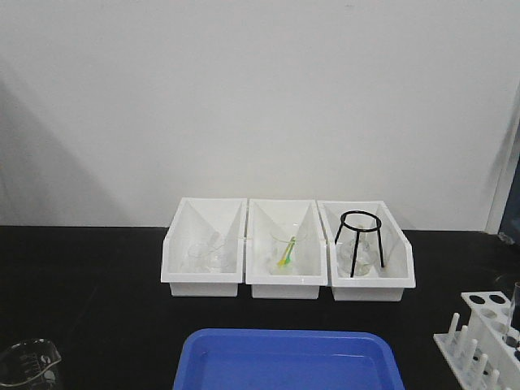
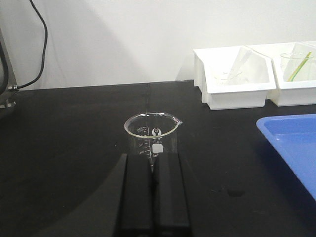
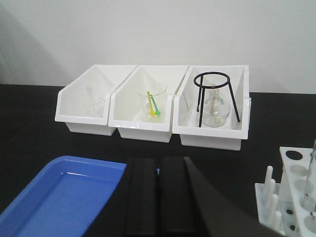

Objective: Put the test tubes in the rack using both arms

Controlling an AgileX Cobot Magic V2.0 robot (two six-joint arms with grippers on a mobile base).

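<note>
Left pincer (image 2: 154,197) shut before beaker (image 2: 151,139); white pegged rack (image 1: 484,341) with clear tube (image 3: 311,170).

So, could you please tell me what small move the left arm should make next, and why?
Probably open the left claw. Its fingers are pressed together just short of the glass beaker and hold nothing. One test tube already stands in the rack. The beaker holds no other, and I would close in only once the claw is open.
</note>
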